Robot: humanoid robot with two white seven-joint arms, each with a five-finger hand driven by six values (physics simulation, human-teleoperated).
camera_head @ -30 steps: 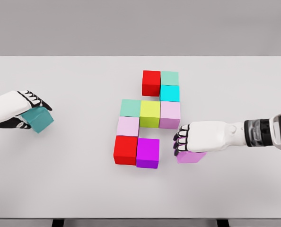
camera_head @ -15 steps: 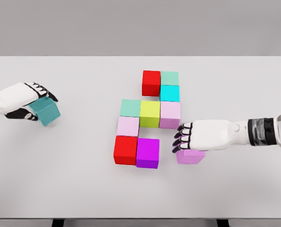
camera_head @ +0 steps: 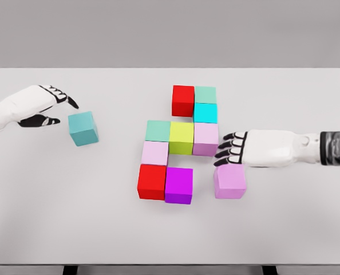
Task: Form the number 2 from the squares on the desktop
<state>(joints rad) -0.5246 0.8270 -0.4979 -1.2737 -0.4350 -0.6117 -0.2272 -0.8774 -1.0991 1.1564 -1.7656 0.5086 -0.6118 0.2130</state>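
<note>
We see both hands spread, holding nothing — our right hand (camera_head: 232, 150) could nudge the pink cube (camera_head: 229, 182) crooked beside the purple cube (camera_head: 178, 184).

Left hand (camera_head: 35, 106): I see a white shell with black fingertips.
Right hand (camera_head: 253, 150): white, black finger joints.
Right wrist (camera_head: 332, 148): I see a grey-black ring.

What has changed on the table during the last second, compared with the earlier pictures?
The left hand let go of the teal cube, which now sits on the table farther right, apart from the open fingers. The right hand lifted off the pink cube and drew back slightly toward the far edge, fingers spread; the cube is now uncovered. The nine assembled cubes in the middle did not move.
</note>
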